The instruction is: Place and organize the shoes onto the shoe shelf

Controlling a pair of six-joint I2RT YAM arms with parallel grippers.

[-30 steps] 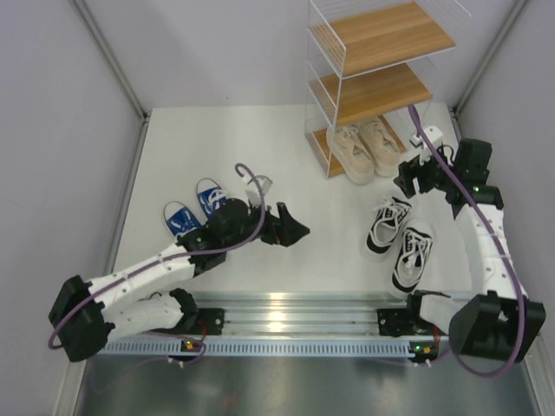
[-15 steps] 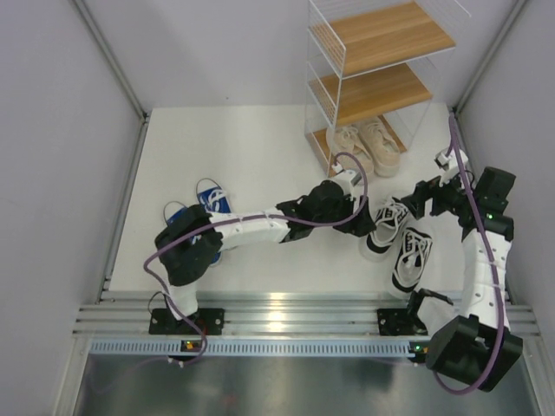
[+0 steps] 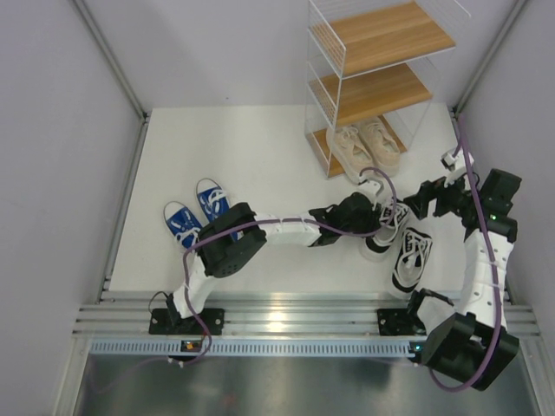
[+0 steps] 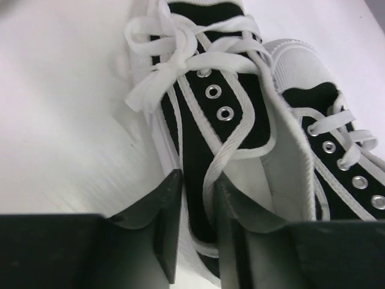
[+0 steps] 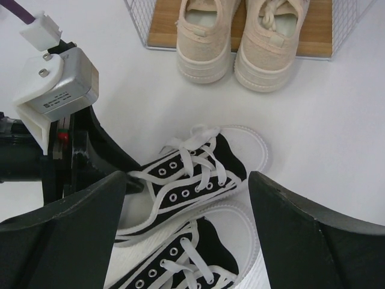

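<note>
Two black shoes with white laces lie side by side on the white table, one (image 3: pixel 388 227) nearer the middle and one (image 3: pixel 410 258) nearer the right. My left gripper (image 3: pixel 378 217) reaches across to the first black shoe (image 4: pixel 210 90); its jaws (image 4: pixel 195 211) are shut on the shoe's side wall, one finger outside and one inside the opening. My right gripper (image 5: pixel 186 180) hovers open above both black shoes, holding nothing. A beige pair (image 3: pixel 367 147) sits on the bottom tier of the shoe shelf (image 3: pixel 381 39). The blue pair (image 3: pixel 196 210) rests at the left.
The shelf's middle tier (image 3: pixel 381 91) and top tier hold nothing. The right arm (image 3: pixel 481 260) stands close to the right wall. The left arm's links (image 3: pixel 277 232) stretch across the table's middle. A metal rail (image 3: pixel 277 316) runs along the near edge.
The left arm swung from beside the blue shoes across to the black pair, and its jaws narrowed from wide open onto the shoe's side wall. The right gripper drew back from the shelf.
</note>
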